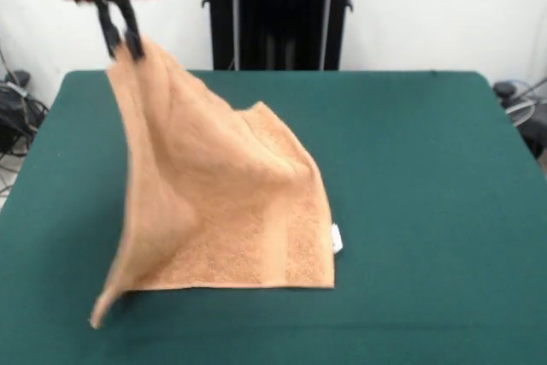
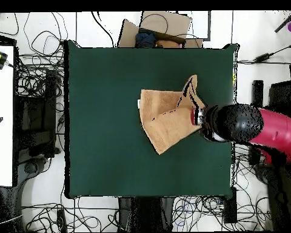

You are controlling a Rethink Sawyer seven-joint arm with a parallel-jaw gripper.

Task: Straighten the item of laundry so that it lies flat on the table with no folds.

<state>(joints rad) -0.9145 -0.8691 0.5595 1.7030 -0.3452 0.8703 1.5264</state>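
The gripper (image 1: 122, 40) — two thin black fingers under a red housing — is clenched on one corner of the item of laundry (image 1: 226, 203), holding that corner high above the far left part of the table (image 1: 427, 177) in the front view. The laundry is an orange-tan terry towel with a looped, nubbly pile; from the pinched corner it hangs in a steep tent shape, one edge dropping almost straight down to a pointed corner at the near left, which appears to rest at the cloth surface. The remainder drapes rightward in soft diagonal folds and comes down onto the table, its near edge lying in a fairly straight line. A smoother woven band runs near the right edge, and a small white tag (image 1: 336, 238) stands out at that edge just above the near right corner. The table is rectangular, covered in flat dark green cloth, and bare around the towel. In the overhead view the towel (image 2: 163, 118) sits right of the table's centre as an irregular, partly gathered shape, with the red and black arm (image 2: 257, 127) reaching over the table's right edge — the gripper (image 2: 199, 115) meets the fabric there.
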